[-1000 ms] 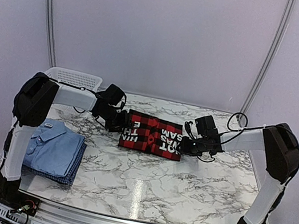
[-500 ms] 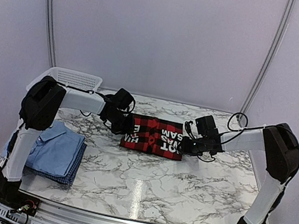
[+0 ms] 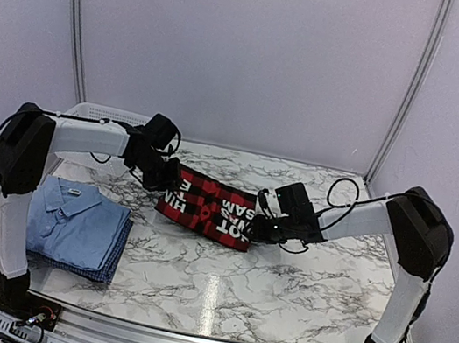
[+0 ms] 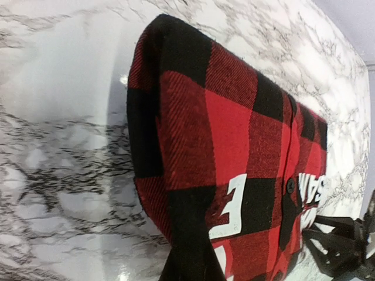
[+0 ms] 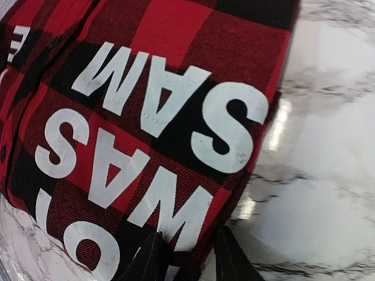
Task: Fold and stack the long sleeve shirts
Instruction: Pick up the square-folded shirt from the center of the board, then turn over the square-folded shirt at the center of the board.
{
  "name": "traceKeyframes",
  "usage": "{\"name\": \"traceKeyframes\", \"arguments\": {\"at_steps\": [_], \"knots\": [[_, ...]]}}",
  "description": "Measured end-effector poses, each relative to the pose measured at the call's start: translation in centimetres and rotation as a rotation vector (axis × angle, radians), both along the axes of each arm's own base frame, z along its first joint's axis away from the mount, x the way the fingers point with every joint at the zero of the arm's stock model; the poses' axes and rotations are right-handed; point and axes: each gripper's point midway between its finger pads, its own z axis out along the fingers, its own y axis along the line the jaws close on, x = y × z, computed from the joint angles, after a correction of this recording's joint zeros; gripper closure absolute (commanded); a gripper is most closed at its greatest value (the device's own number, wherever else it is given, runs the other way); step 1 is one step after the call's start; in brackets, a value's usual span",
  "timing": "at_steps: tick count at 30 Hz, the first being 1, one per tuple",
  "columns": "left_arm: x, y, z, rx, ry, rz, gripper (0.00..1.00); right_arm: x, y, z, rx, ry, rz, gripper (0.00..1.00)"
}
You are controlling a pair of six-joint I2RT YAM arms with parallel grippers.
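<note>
so, carry it flat to the stack

the folded plaid shirt (image 3: pixel 208 208) is between the two arms over the middle of the table (image 3: pixel 297 290), lettering up, slanted so that its left end sits farther back. the left gripper (image 3: pixel 160 179) is clamped tight on the left end. its wrist view shows black fabric bunching toward the camera and a shadow on the marble beside the fold, so that end looks raised. the right gripper (image 3: pixel 257 227) is at the other end but has not closed on it yet: in its wrist view the two fingers (image 5: pixel 149 260) stand part open at the hem. whether that end is clear of the table i cannot tell.

the stack waits at the near left: a light blue shirt (image 3: pixel 69 223) folded on a checked shirt (image 3: pixel 110 268), well apart from the plaid one. a basket (image 3: pixel 102 113) stands behind the left arm.

the step in hand reads as moving the plaid shirt onto that stack. to do it well:
- once the right gripper has closed too, move both arms together, with even tension, so the fold neither sags nor pulls open.
- lift high enough that the hem clears the blue collar rather than dragging it.
- square the slant before lowering, edges over edges.
- set it down before letting go, right side first.
</note>
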Motion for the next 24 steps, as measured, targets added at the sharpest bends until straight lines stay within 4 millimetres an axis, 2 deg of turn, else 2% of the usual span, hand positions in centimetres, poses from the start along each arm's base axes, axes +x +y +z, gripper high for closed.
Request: {"name": "traceKeyframes", "arguments": {"at_steps": [3,8,11,13,17,21,24], "knots": [[0.3,2.5,2.4,0.011,-0.027,0.012,1.0,-0.9,4.4,-0.1,0.05,0.007,0.062,0.72],[0.7,6.3,6.8,0.036,-0.096,0.032,1.0,-1.5,13.8,0.1,0.184,-0.001,0.167,0.72],[0.8,7.6,8.7,0.047,-0.123,0.028,1.0,-1.7,17.0,0.2,0.245,0.0,0.196,0.68],[1.1,8.2,9.3,0.055,-0.13,0.022,1.0,-2.0,17.7,0.3,0.263,0.009,0.204,0.65],[1.2,8.8,9.9,0.063,-0.132,0.0,1.0,-1.3,17.1,0.4,0.27,0.02,0.183,0.67],[1.2,8.6,10.8,0.056,-0.143,-0.027,1.0,0.5,14.7,0.7,0.265,0.027,0.126,0.79],[1.3,8.3,11.1,0.048,-0.148,-0.043,1.0,2.0,12.9,1.6,0.267,0.019,0.081,0.84]]}}
